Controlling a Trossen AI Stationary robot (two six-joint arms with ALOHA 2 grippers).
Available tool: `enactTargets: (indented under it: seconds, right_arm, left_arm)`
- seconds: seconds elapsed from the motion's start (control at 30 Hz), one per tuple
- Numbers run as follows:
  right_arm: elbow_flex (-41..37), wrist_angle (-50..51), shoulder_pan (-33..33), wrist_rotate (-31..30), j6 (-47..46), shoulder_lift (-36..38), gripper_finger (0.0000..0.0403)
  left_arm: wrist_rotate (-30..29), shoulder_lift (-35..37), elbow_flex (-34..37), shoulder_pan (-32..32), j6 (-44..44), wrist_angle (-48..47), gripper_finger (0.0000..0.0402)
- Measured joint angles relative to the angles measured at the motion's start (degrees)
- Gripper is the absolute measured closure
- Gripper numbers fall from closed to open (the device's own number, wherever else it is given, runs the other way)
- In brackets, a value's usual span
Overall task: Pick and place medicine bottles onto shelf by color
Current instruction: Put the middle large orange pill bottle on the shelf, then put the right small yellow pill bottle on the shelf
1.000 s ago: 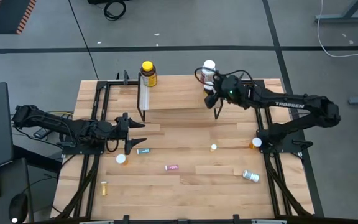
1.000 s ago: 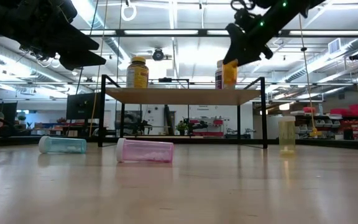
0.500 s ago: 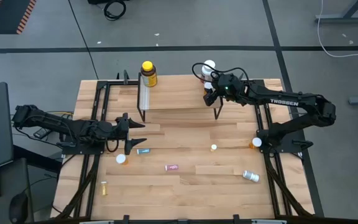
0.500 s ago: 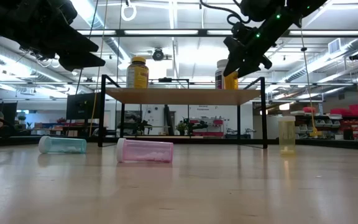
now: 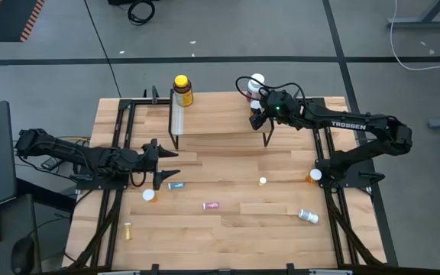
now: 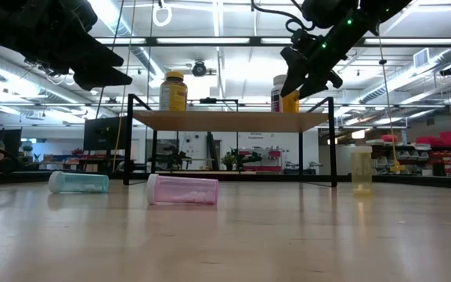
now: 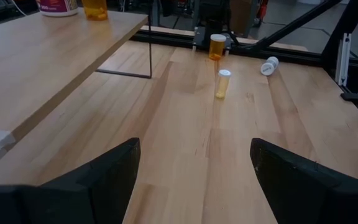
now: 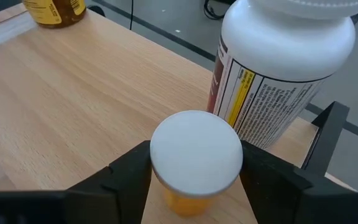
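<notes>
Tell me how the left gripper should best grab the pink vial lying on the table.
Grip the pink vial across the middle of its round body, coming straight down from above. It lies on its side on the bare table, so the cap end offers no upright hold, and nothing crowds it. The left gripper is open nearby.

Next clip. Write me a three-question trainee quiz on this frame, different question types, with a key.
1. True or false: the right gripper has its fingers around an orange white-capped vial standing on the shelf.
2. Which bottle stands right next to that vial? A) big yellow bottle B) big white bottle C) pink vial
3. Fill in: the pink vial on the table is ____ (upright / lying on its side).

Key: 1 true. 2 B, the big white bottle; the big yellow bottle is at the shelf's other end. 3 lying on its side. The left gripper waits open over the table's left part.
</notes>
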State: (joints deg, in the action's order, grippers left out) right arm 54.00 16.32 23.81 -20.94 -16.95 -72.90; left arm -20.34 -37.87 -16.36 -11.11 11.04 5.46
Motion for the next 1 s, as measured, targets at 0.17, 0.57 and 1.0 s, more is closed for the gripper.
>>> enactTargets:
  seconds: [0.17, 0.57, 1.0]
  right_arm:
    - [0.0, 0.32, 0.0, -0.23, 0.02, 0.0, 0.0133]
    - [0.0, -1.11, -0.1, 1.72, 0.59, 2.03, 0.009]
    - [0.0, 2.91, -7.64, 7.51, -0.26, 7.96, 0.0088]
  left_arm:
    - [0.0, 0.0, 0.0, 0.0, 0.15, -0.18, 0.0088]
    - [0.0, 0.0, 0.0, 0.0, 0.32, -0.34, 0.0088]
    - [0.0, 0.0, 0.0, 0.0, 0.36, -0.73, 0.0088]
